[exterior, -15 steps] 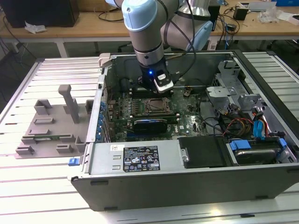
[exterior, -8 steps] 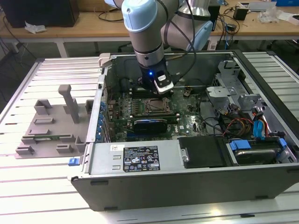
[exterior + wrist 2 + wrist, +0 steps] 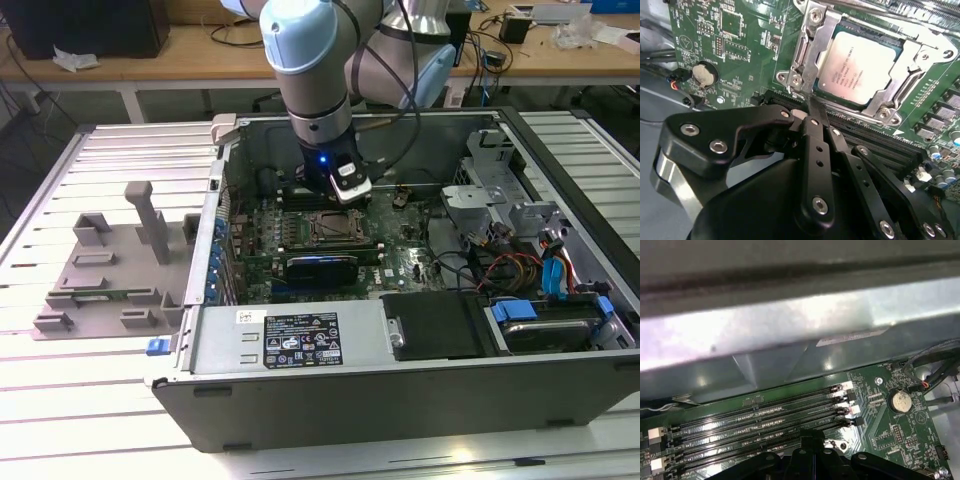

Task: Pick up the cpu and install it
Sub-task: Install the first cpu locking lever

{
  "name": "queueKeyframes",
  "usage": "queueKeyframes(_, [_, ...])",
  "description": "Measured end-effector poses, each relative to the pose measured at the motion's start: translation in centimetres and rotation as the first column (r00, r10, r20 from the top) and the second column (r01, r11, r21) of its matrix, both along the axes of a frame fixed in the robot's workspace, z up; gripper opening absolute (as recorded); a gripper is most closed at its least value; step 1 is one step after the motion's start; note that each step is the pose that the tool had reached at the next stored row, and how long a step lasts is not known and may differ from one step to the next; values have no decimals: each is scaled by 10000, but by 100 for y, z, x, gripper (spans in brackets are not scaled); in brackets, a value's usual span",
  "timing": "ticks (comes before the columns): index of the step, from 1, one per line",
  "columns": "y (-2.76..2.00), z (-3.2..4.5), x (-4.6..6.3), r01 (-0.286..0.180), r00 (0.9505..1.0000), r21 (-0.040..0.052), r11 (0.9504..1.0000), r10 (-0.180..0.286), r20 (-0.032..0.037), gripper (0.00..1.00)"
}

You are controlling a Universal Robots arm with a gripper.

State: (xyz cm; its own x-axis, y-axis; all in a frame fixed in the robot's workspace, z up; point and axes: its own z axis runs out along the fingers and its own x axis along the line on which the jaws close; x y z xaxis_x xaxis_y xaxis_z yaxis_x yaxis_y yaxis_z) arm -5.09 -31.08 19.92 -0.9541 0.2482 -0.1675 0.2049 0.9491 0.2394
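The cpu [image 3: 860, 67] lay seated in the socket [image 3: 812, 60] on the motherboard [image 3: 735, 35]. My fingers [image 3: 816, 112] were clenched together, grasping nothing, just beside the socket's frame above the memory slots [image 3: 765, 417].

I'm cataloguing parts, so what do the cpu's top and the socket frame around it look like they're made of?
The cpu top looks like matte silver-grey metal with a soft, even sheen. The socket frame looks like bright bare steel, with sharper glints and screw heads.
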Motion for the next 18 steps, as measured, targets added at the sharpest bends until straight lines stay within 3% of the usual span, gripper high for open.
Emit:
queueKeyframes(5, [-28, -10, 0, 0, 10000, 56, 10000, 0, 20, 11])
queueKeyframes(11, [-35, -38, 0, 1, 10000, 267, 9996, -2, 53, 11])
queueKeyframes(15, [-36, -34, 0, -1, 10000, 287, 9996, -1, 51, 11])
queueKeyframes(18, [-36, 28, 0, 0, 10000, 283, 9996, -1, 51, 11])
